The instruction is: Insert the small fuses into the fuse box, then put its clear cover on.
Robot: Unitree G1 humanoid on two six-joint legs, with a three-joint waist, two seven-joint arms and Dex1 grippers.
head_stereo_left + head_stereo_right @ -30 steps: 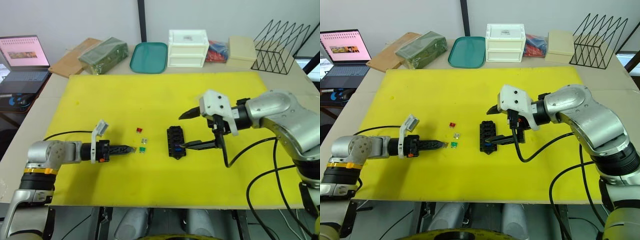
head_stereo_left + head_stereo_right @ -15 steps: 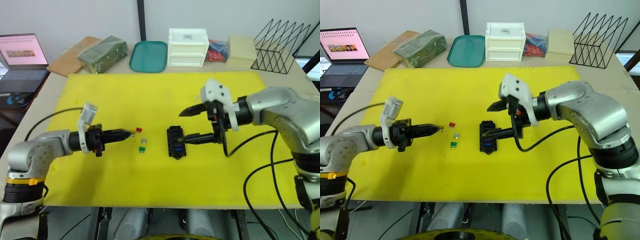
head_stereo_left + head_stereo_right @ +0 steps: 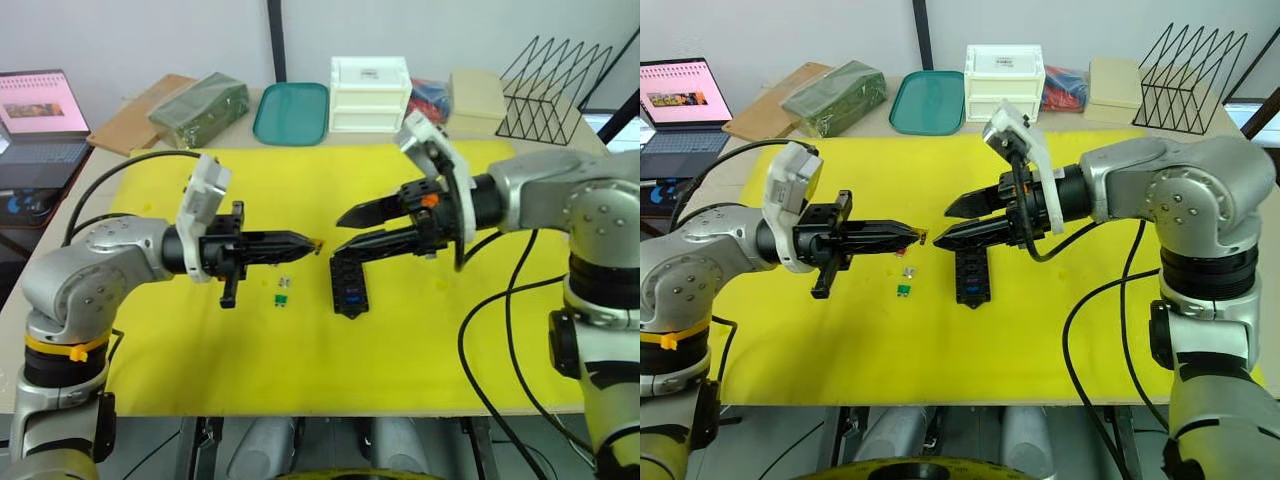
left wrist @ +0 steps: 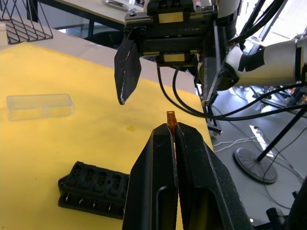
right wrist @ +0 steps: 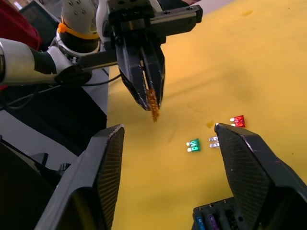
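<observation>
— Left gripper (image 3: 921, 236) is pinching a small tan fuse (image 4: 170, 117) at its fingertips, raised above the yellow mat (image 3: 250, 340).

— Right gripper (image 3: 342, 230) is hanging with fingers spread, holding nothing, facing the left one above the fuse box (image 3: 349, 284).

— Green fuse (image 5: 193, 144), red fuse (image 5: 238, 119) and what is probably a grey one are lying beside the box; the clear cover (image 4: 39, 105) is sitting farther off.

Looks like a robotics lab: yellow mat (image 3: 250, 330) on a workbench, laptop (image 3: 40, 115), cables, storage drawers (image 3: 369, 93).
</observation>
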